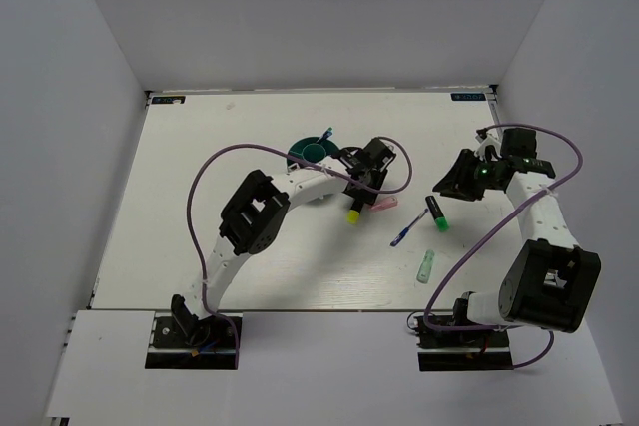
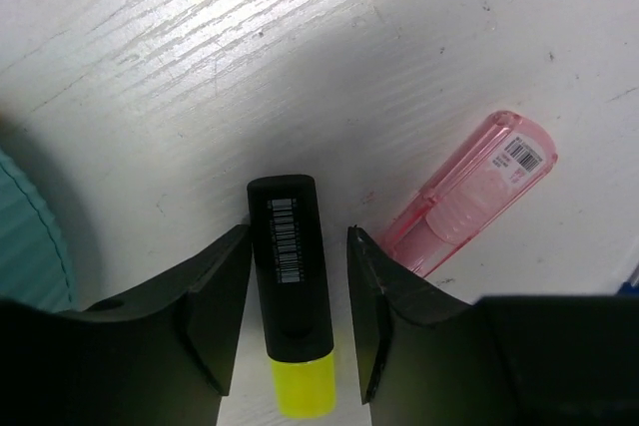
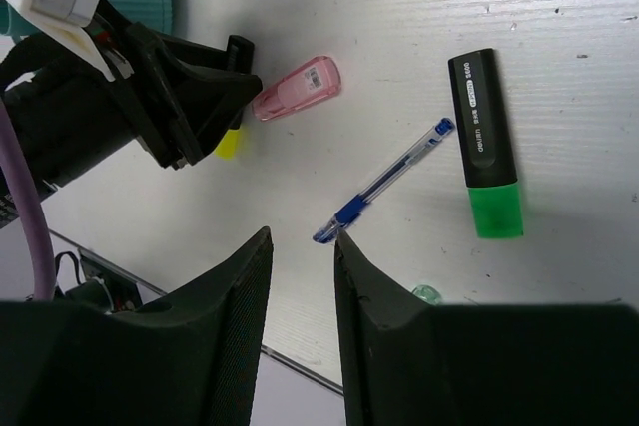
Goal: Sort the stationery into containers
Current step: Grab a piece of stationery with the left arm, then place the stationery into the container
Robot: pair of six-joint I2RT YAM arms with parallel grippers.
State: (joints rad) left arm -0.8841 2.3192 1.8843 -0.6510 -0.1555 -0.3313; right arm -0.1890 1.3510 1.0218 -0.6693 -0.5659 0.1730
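Stretched forward, low over the table [image 2: 200,47], with left gripper [image 2: 299,246] parted astride the highlighter [image 2: 288,276], unclamped. Bent leftward near the pen [image 3: 389,182], with right gripper [image 3: 302,246] narrowly parted, holding nothing.

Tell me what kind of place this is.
Probably a robotics test cell: a white tabletop boxed in by plain white wall panels, a left arm and right arm bolted at its near edge, and a black highlighter with yellow cap lying on it.
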